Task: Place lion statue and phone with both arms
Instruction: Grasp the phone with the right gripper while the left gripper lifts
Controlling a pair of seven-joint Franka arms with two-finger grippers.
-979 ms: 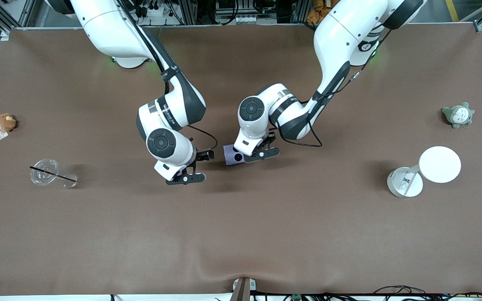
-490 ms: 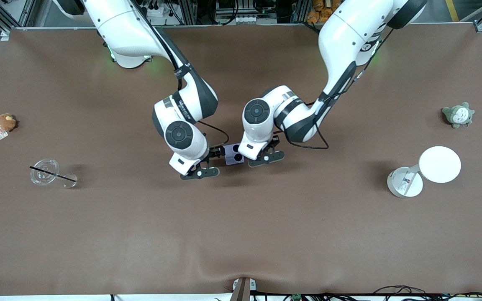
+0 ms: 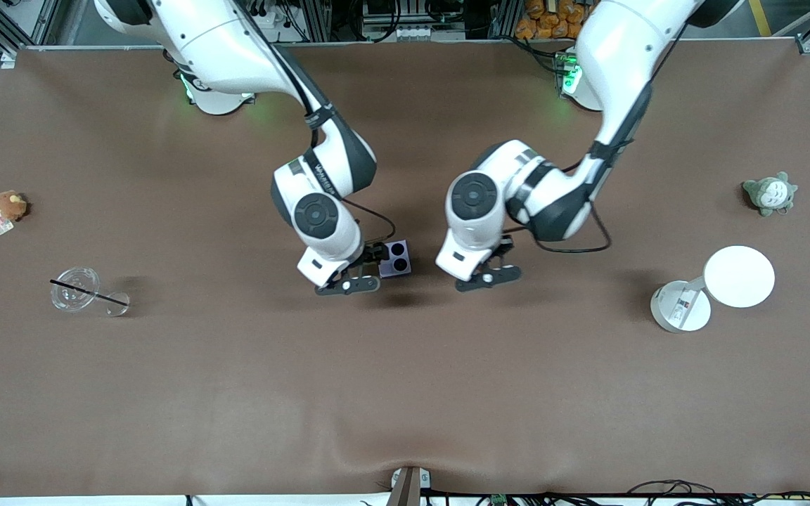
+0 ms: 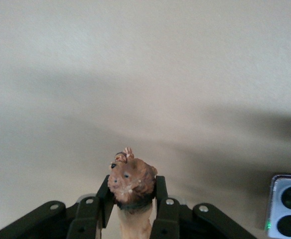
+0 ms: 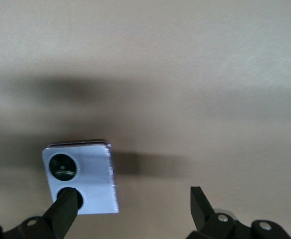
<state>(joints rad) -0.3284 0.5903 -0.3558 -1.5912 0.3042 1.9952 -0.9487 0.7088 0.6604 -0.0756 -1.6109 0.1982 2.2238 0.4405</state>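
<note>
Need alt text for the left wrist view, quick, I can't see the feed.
The left gripper is shut on the lion statue, its brown head facing the camera, above bare brown table. The lavender phone shows at the frame's edge.

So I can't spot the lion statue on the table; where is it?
The lion statue is off the table, pinched in the left tool, over the table's middle toward the left arm's end from the phone.
</note>
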